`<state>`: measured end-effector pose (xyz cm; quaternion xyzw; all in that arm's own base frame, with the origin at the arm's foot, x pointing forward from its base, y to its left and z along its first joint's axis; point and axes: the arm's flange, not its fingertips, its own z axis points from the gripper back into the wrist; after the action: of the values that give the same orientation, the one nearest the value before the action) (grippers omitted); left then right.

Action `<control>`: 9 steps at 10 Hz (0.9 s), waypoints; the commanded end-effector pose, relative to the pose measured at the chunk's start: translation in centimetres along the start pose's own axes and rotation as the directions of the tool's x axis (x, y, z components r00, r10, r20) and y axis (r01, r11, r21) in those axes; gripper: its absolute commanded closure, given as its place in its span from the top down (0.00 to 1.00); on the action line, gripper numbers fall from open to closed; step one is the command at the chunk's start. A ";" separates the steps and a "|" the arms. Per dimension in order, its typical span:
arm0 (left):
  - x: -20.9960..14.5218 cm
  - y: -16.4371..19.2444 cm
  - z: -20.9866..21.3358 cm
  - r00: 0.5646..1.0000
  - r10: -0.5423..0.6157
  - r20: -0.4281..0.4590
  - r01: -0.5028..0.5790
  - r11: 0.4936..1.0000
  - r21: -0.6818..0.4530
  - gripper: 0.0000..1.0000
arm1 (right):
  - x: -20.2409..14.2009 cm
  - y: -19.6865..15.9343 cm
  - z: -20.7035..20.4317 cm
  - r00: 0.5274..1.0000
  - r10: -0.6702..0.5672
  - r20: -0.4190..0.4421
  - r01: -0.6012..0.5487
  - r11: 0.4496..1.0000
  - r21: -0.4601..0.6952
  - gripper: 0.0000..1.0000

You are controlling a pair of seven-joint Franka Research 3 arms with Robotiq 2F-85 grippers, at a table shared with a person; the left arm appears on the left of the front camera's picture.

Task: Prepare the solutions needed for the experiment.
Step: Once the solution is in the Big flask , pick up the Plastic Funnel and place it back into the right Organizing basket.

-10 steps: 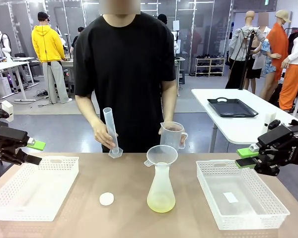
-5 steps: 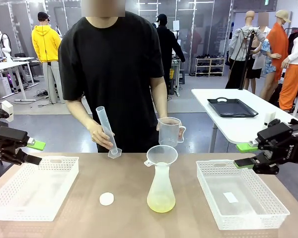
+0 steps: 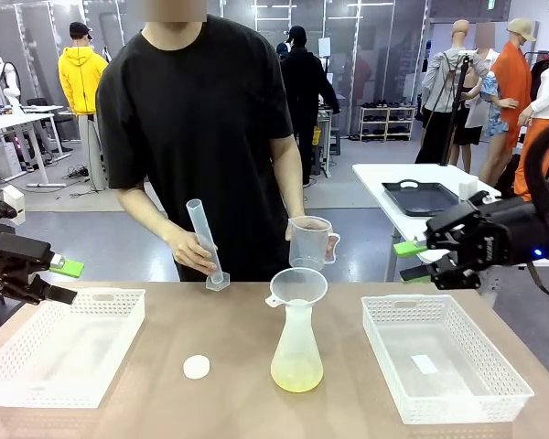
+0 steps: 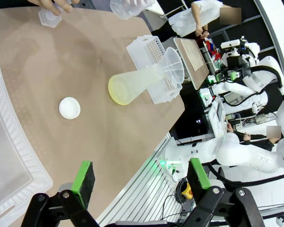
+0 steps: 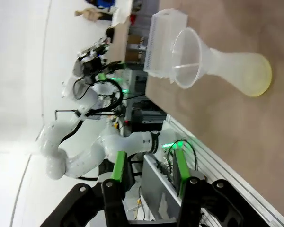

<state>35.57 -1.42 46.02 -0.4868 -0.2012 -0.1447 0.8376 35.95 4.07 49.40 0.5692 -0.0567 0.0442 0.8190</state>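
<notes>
A frosted conical flask [image 3: 297, 340] with a clear funnel [image 3: 298, 286] in its neck stands mid-table. The solutions [image 3: 296, 373], a pale yellow-green liquid, fill its wide base. The person behind it holds a graduated cylinder [image 3: 206, 242] in one hand and a clear beaker [image 3: 311, 242] in the other. My left gripper [image 3: 63, 282] hovers open over the left basket's far edge. My right gripper [image 3: 410, 261] hangs open and empty above the right basket's far corner. The left wrist view shows the flask [image 4: 132, 85] beyond the left gripper [image 4: 142, 175]. In the right wrist view it [image 5: 236, 71] lies beyond the right gripper [image 5: 149, 165].
A white basket [image 3: 37, 380] sits at the table's left and another white basket [image 3: 398, 366] at its right. A small white round cap [image 3: 197, 367] lies left of the flask. Behind the right arm stands a white table with a black tray [image 3: 428, 198].
My right arm has swung left toward the table's middle, and its jaws have spread wider. The person has shifted left with the cylinder and beaker. The left arm is still.
</notes>
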 end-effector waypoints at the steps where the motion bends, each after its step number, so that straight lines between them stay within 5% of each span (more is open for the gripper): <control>1: 0.2 0.0 -0.2 1.000 -0.017 0.016 0.017 0.999 -0.027 1.00 | 0.8 2.0 -2.7 0.998 -0.068 0.015 0.069 0.991 -0.113 0.50; 4: 0.2 0.0 -0.2 1.000 -0.017 0.016 0.017 0.999 -0.027 1.00 | 1.9 4.3 -6.2 0.996 -0.039 0.078 0.060 0.955 -0.290 0.50; 9: 0.2 0.0 -0.2 1.000 -0.017 0.016 0.017 0.999 -0.027 1.00 | 2.7 6.1 -9.4 0.989 0.000 0.145 0.060 0.910 -0.411 0.50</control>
<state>35.57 -1.42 46.02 -0.4867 -0.2011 -0.1447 0.8377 37.66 14.01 52.01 0.4017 -0.1151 -0.0047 0.9085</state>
